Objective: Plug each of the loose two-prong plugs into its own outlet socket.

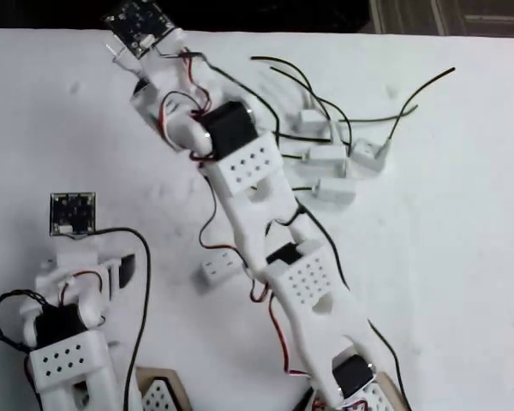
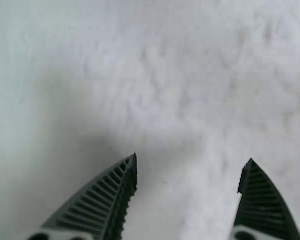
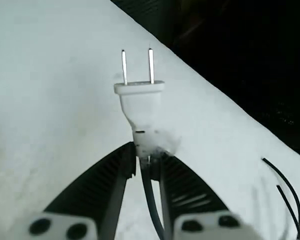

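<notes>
The plug sits mid-frame in the right wrist view, pinched at its narrow cord end by the right gripper, whose jaws are closed to a slim gap on it, with the dark cord running back between them. Its long axis lies in line with the gripper, and the two prongs point straight away from it, toward the dark far edge of the worktop. In the high view that puts the plug at the upper left of the frame, aimed away from the sockets, which are clustered well apart at centre right among loose black cables. The hold is only on the neck, so the plug will probably pivot or slip once the prongs meet resistance. The plug also needs turning round before it faces any slot. The sockets look unanchored and may slide when pushed, and the cables could snag the arm. A small white block lies alone beside the arm near mid-frame. The left gripper hangs wide open over bare worktop at lower left, too far off to steady anything.
</notes>
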{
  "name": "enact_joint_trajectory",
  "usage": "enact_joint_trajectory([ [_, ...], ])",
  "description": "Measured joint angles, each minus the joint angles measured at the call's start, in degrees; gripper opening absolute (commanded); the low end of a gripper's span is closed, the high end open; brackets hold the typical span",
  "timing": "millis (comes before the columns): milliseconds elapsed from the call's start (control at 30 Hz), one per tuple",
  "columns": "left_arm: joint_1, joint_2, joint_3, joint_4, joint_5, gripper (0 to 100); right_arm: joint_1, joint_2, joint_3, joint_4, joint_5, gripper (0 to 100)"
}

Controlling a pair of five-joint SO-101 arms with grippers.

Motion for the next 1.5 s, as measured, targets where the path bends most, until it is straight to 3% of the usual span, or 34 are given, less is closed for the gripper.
enact_joint_trajectory([
  [133, 0.0, 0.0, 0.0, 0.0, 0.0, 32, 0.1, -4.2, 0.0, 9.7, 0.0, 1.7],
  [367, 0.0, 0.0, 0.0, 0.0, 0.0, 32, 4.2, -11.8, 6.4, 12.0, 0.1, 1.7],
  [567, 0.0, 0.0, 0.0, 0.0, 0.0, 32, 4.3, -26.5, 29.5, 12.0, 1.6, 1.7],
  [833, 0.0, 0.0, 0.0, 0.0, 0.0, 32, 4.3, -52.4, 66.8, 12.0, 17.2, 1.7],
  [1033, 0.0, 0.0, 0.0, 0.0, 0.0, 32, 4.2, -70.7, 95.9, 11.9, 35.5, 1.7],
  [1333, 0.0, 0.0, 0.0, 0.0, 0.0, 32, 4.1, -95.0, 135.4, 8.3, 77.7, 1.8],
  [1500, 0.0, 0.0, 0.0, 0.0, 0.0, 32, 10.3, -100.7, 150.9, -0.6, 98.0, 1.8],
])
